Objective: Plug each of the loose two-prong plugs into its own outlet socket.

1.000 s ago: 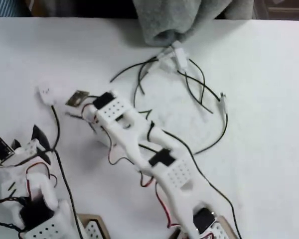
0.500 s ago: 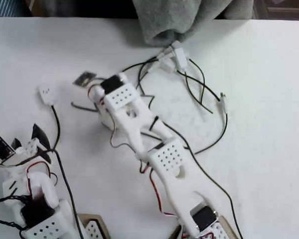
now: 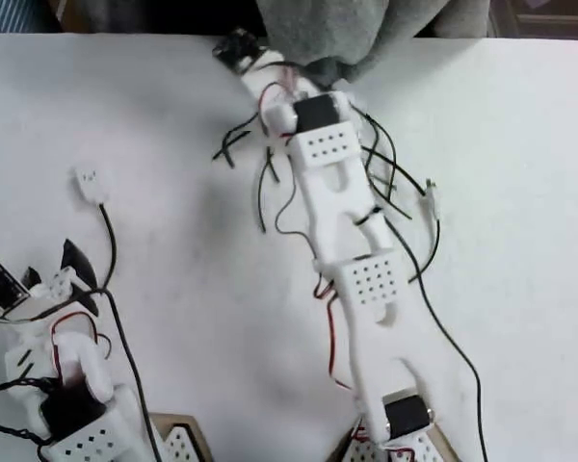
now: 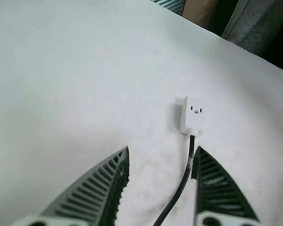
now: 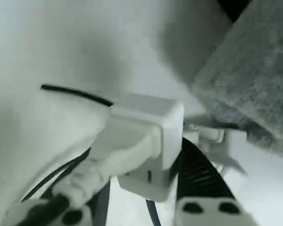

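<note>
The white table (image 3: pixel 520 144) runs back to a grey cloth (image 3: pixel 347 29) on its far edge. My right arm (image 3: pixel 366 279) is stretched over the black cable tangle (image 3: pixel 385 173), with the right gripper (image 3: pixel 241 53) at a white socket block (image 5: pixel 153 136) beside that cloth; I cannot tell whether it grips. My left gripper (image 4: pixel 162 153) stands parted, with the black cord (image 4: pixel 184 181) of a lone outlet socket (image 4: pixel 191 114) passing between its jaws, and a small loose plug (image 3: pixel 430 195) lies just beyond the arm.

Table (image 3: pixel 520 144) bright, near washed-out white under even overhead light; shadows soft. Between the left gripper (image 4: pixel 162 151) jaws the surface is evenly lit, faint shade beside the outlet socket (image 4: pixel 191 114). Just beyond the right gripper (image 5: pixel 148 165), dim shade under the grey cloth (image 5: pixel 254 70).
</note>
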You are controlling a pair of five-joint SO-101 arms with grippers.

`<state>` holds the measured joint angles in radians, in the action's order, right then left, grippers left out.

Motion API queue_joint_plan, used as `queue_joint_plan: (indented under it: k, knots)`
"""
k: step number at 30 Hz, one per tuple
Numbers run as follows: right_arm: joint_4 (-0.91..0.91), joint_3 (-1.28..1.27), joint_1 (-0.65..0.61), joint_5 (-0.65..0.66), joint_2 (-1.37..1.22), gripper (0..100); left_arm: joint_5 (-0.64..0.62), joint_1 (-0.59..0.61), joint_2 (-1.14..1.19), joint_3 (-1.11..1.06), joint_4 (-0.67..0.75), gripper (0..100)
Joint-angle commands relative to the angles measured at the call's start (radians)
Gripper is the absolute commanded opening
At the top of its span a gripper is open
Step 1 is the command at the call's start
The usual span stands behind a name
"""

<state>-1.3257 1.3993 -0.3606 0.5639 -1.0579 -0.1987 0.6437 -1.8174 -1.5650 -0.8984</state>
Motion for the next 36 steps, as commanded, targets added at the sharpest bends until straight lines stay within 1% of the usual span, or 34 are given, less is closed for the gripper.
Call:
queue_joint_plan:
  k: [1,4,7,9,12,15,17,20,22,32,36]
  knots:
    - [0.252,0.032,0.025,0.015,-0.025,13.0,-0.012,0.005,-0.007,0.003,0.021,23]
    - [0.414,0.032,0.044,0.017,-0.104,19.0,-0.012,0.004,-0.007,0.002,0.021,23]
    - [0.533,0.032,0.061,0.018,-0.182,19.3,-0.012,0.004,-0.007,0.002,0.021,23]
    - [0.562,0.037,0.07,0.023,-0.219,19.4,-0.012,0.002,-0.007,0.002,0.021,23]
    - [0.559,0.043,0.088,0.054,-0.239,20.0,-0.006,-0.025,-0.007,0.002,0.021,23]
    - [0.558,0.064,0.116,0.028,-0.228,26.2,-0.006,-0.035,-0.007,-0.011,0.032,23]
    - [0.516,0.114,0.143,-0.046,-0.203,29.9,-0.006,-0.035,-0.007,-0.02,0.051,23]
    - [0.415,0.218,0.177,-0.166,-0.154,30.7,-0.006,-0.035,-0.007,-0.02,0.051,23]
    - [0.338,0.276,0.199,-0.206,-0.114,30.7,-0.006,-0.035,-0.007,-0.02,0.051,23]
    - [0.082,0.261,0.346,-0.212,0.223,30.7,-0.005,-0.041,-0.007,-0.021,0.048,23]
    - [-0.021,0.261,0.443,-0.212,0.318,30.7,-0.005,-0.041,-0.007,-0.021,0.048,23]
